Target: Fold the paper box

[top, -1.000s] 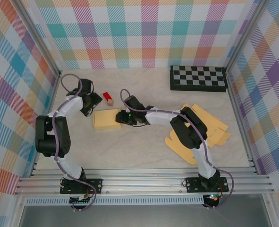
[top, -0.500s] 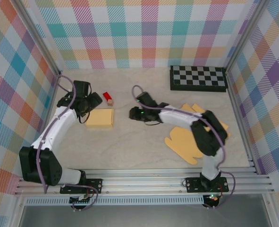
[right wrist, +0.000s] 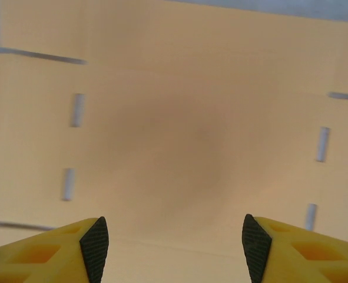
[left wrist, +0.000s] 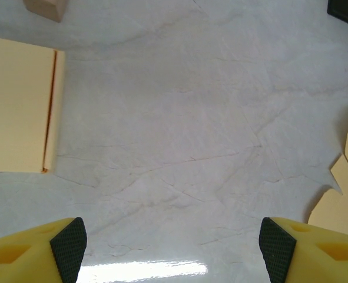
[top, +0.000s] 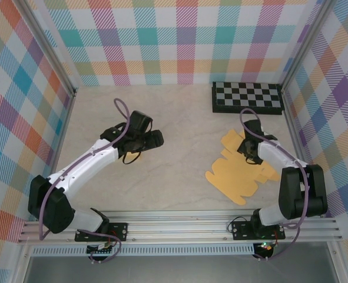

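Over the flat paper box blank (top: 235, 174) at the counter's (top: 185, 118) right, the right hand (right wrist: 175, 242) has arrived, half-open and empty. The left hand (left wrist: 172, 247), wide open and empty, has left the folded box (left wrist: 17, 103). A fresh fold likely begins.

In the left wrist view, the folded paper box (left wrist: 17, 103) runs off the left edge, so its far side is out of sight. A small block (left wrist: 44, 7) is cut off by the top edge, and its colour is hard to tell. A dark corner (left wrist: 347, 9) pokes in at the top right, with too little showing to name it. The flat paper sheet (left wrist: 345, 194) is cut off at the right edge. The left fingers (left wrist: 68, 242) are cut off at the bottom.

From above, the left arm (top: 91, 162) hides the box, and the right arm (top: 277, 159) covers a bit of the sheet.

In the right wrist view the sheet is very close and blurry. The right fingers (right wrist: 94, 242) are cut off at the bottom.
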Robot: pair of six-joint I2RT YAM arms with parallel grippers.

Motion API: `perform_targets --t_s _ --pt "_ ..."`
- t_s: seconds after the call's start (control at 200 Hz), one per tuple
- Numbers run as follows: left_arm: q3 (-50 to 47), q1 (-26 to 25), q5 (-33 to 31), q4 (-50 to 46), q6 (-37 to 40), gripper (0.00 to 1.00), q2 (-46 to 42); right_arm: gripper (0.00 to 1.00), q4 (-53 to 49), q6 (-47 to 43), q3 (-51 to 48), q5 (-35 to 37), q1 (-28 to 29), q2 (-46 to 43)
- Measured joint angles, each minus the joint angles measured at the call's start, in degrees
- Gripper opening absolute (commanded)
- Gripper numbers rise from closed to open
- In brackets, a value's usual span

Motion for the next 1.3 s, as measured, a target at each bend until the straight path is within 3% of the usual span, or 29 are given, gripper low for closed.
perform_targets --t_s 0.505,0.68,1.06,1.3 --pt "0.5 -1.2 0.2 -0.5 0.2 0.81 3.0 0.6 6.1 1.1 -1.0 -16.7 0.0 6.5" --pt "0.5 -1.2 0.6 -0.4 0.2 0.81 4.3 0.6 7.6 -0.1 -0.8 -22.1 6.4 7.0" --pt "0.2 -1.2 2.9 2.0 -0.2 0.81 8.5 0.59 12.5 1.8 2.8 -28.8 27.3 11.8" --pt "-2.0 -1.2 2.4 4.5 0.7 0.81 12.9 0.59 10.4 -0.2 4.9 -30.2 31.5 12.1"
